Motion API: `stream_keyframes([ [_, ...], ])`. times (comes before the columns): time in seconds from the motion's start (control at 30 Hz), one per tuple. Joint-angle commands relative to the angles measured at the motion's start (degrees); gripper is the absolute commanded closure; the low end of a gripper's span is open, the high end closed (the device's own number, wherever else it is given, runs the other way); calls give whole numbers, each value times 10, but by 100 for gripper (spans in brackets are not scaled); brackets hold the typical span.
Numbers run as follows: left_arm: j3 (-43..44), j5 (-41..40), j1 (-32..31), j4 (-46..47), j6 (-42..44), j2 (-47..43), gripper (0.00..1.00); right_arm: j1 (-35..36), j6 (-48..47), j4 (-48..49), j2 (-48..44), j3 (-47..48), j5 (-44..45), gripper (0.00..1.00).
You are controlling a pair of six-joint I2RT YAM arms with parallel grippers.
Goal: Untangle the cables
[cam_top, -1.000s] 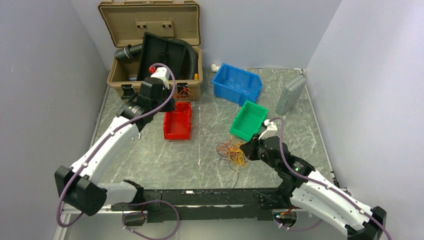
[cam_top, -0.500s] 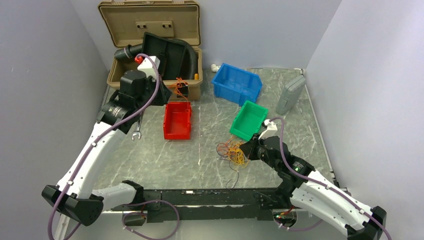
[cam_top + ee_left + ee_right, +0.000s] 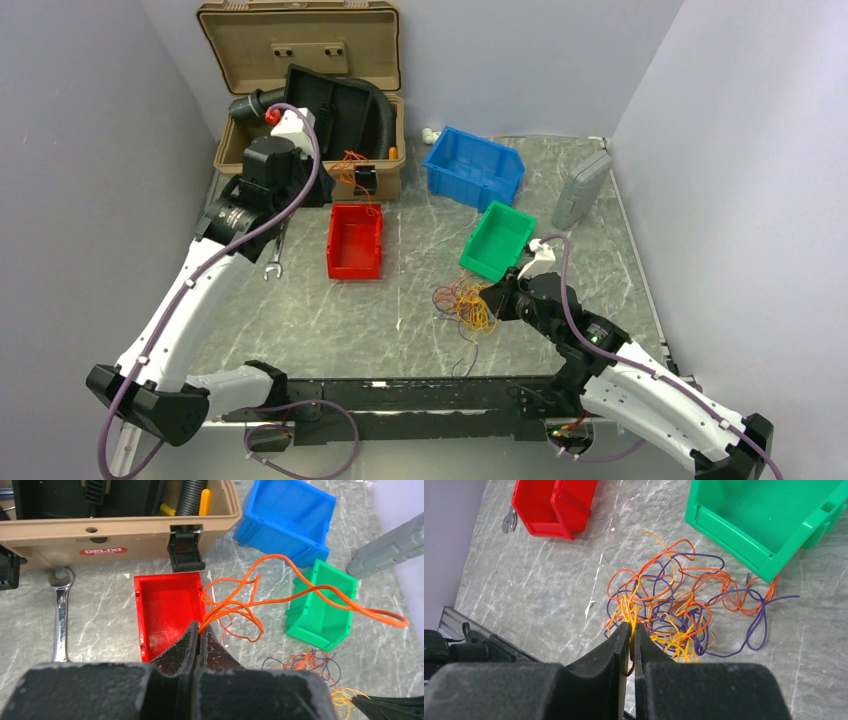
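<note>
The cables are thin wires. A tangle of orange, yellow and purple wires (image 3: 462, 303) lies on the table in front of the green bin; it also shows in the right wrist view (image 3: 674, 610). My right gripper (image 3: 492, 300) is shut on yellow strands at the tangle's near edge (image 3: 632, 627). My left gripper (image 3: 338, 185) is raised near the toolbox front, shut on a few orange wires (image 3: 352, 168). In the left wrist view the gripper (image 3: 200, 627) pinches these orange wires (image 3: 280, 562), which loop out in the air over the red and green bins.
An open tan toolbox (image 3: 232, 160) with a black hose (image 3: 385, 110) stands at the back left. A red bin (image 3: 355, 262), a green bin (image 3: 497, 262), a blue bin (image 3: 475, 180) and a grey case (image 3: 580, 188) stand on the table. A wrench (image 3: 272, 268) lies left of the red bin.
My left arm has risen and swung back and to the left, carrying the orange wires up from beside the red bin. The right arm and the tangle have not moved.
</note>
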Motion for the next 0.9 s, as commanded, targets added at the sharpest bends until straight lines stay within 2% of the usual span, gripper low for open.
stream_keyframes([
  [0.0,-44,-36,2,40,11,2,100,1,3,13,-7,9,10,89],
  [0.4,-126,-89,2,107,-6,110,100,1,1,2,-9,13,18,89],
  [0.63,-151,-102,2,105,-43,179,100,1,6,-11,-14,11,28,89],
  [0.67,-152,-95,2,103,-42,184,96,1,6,-12,-15,12,29,89],
  [0.7,-150,-82,2,103,-39,185,85,1,6,-14,-17,11,28,89],
  [0.77,-162,-59,2,113,-33,169,55,1,5,-12,-15,12,24,89],
  [0.8,-171,-54,1,120,-31,155,44,1,2,-9,-13,12,20,89],
  [0.87,-182,-48,1,127,-27,122,32,1,-8,-1,-6,18,5,89],
])
